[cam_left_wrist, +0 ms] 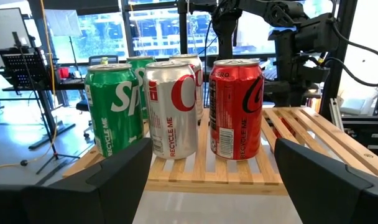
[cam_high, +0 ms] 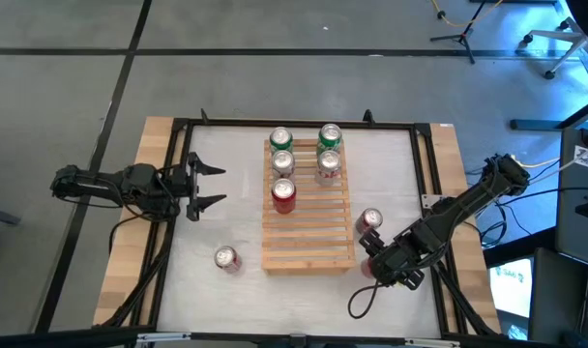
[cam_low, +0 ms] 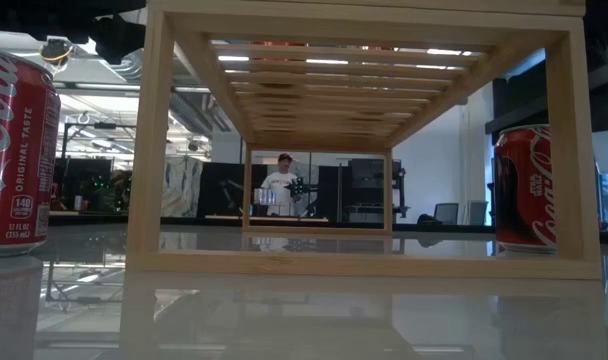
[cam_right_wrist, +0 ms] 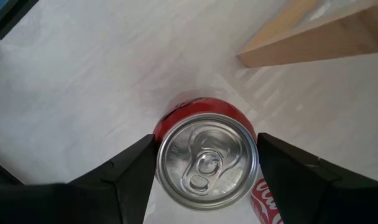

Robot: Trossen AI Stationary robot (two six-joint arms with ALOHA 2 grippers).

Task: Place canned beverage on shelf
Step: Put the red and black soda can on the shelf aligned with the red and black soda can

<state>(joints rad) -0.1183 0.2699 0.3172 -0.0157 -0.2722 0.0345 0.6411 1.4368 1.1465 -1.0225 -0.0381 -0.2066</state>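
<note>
The pale slatted shelf [cam_high: 308,217] stands mid-table and bears two green cans [cam_high: 280,140], two silver cans [cam_high: 282,162] and one red can [cam_high: 284,196]. A red can [cam_high: 370,222] is upright just above the table, right of the shelf. My right gripper [cam_right_wrist: 206,180] holds it, with one finger on each side of its top [cam_right_wrist: 207,162]. Another red can [cam_high: 226,259] stands on the table left of the shelf. My left gripper [cam_high: 212,187] is open and empty left of the shelf, facing the cans on it [cam_left_wrist: 173,109]. My right gripper comes at the red can from above, slanting from the table's near right. Its fingers [cam_right_wrist: 130,171] stand on either side of the top rim [cam_right_wrist: 167,134]. The can is held upright just above the table.
The near half of the shelf [cam_high: 308,246] is bare slats. A black frame [cam_high: 425,169] runs round the white tabletop, inside its wooden edges [cam_high: 144,213]. In the low view the shelf's open frame [cam_low: 354,265] stands between the two red cans [cam_low: 14,150] [cam_low: 529,190]. A person stands far behind.
</note>
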